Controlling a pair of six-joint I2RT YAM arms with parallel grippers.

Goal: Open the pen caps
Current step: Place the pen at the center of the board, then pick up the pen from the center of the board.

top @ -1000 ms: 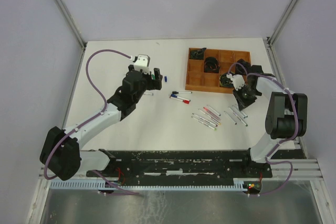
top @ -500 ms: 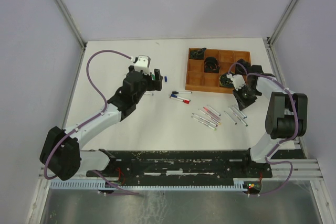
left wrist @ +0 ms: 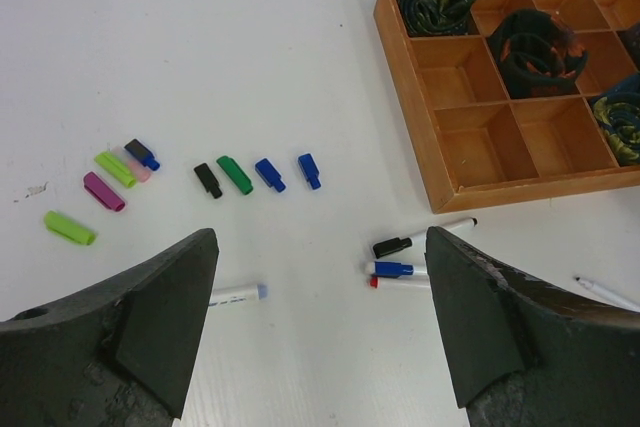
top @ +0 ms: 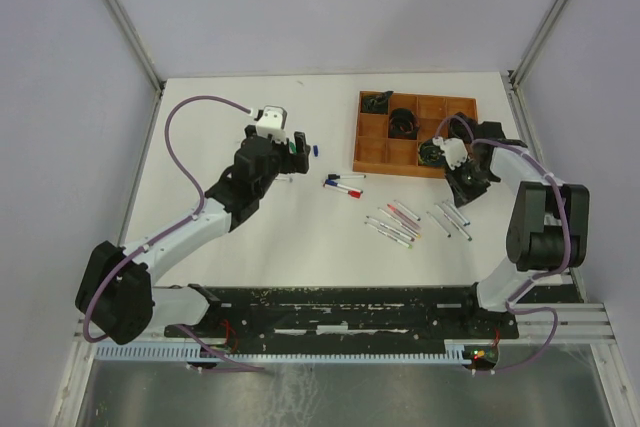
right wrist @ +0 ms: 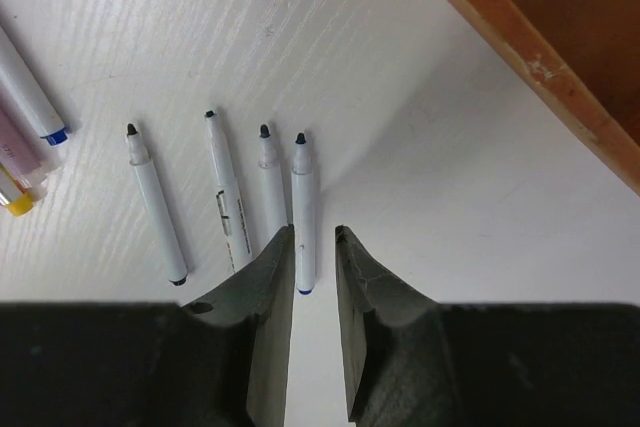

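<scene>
You have bright, even, diffuse light over the white table [top: 300,237], with no glare and only faint shadows. In your right wrist view the tray [right wrist: 520,42] casts a soft grey shadow, and the right gripper [right wrist: 315,237] looms dark and slightly blurred up close.

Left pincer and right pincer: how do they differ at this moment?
The left pincer has jaws wide apart; the right pincer leaves only a narrow gap. The left pincer looks over loose caps; the right pincer over four uncapped pens. Both hold nothing.
</scene>
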